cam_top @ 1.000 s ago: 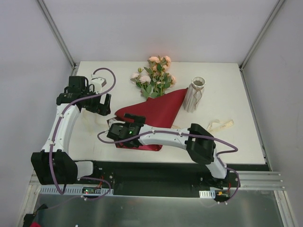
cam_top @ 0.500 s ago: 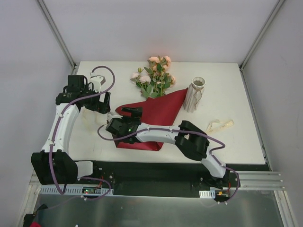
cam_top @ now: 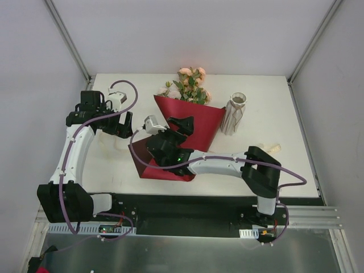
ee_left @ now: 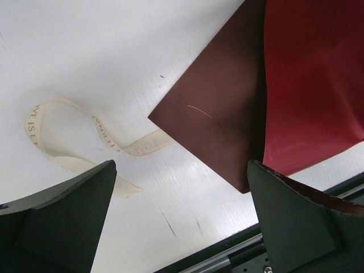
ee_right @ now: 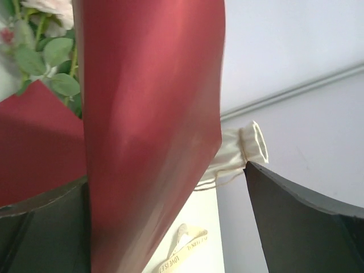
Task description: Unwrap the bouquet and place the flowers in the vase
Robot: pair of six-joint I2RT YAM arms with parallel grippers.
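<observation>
Wrapping: a second ago the maroon paper [cam_top: 209,122] lay flat, left of the vase [cam_top: 235,114]. Now its far part stands up as a tall flap, while its near corner stays on the table [cam_top: 296,159], nearer than the vase.
Meaning: unwrapping looks about half done. The sheet is open but not yet clear of the stems.
Tie: the cream ribbon [ee_right: 182,253] lies loose, just nearer than the vase.
Right arm: the right gripper [ee_right: 165,187] has swung farther in, left of the vase. Its jaws are spread fully; the sheet passes between them, leaning on one finger and unpinched.
Left arm: the left gripper [ee_left: 181,165] has not moved. It is well left of the vase, jaws wide apart and empty.
Roses: the flowers [cam_top: 190,85] lie left of and beyond the vase, stems hidden behind the flap. None are in the vase.
</observation>
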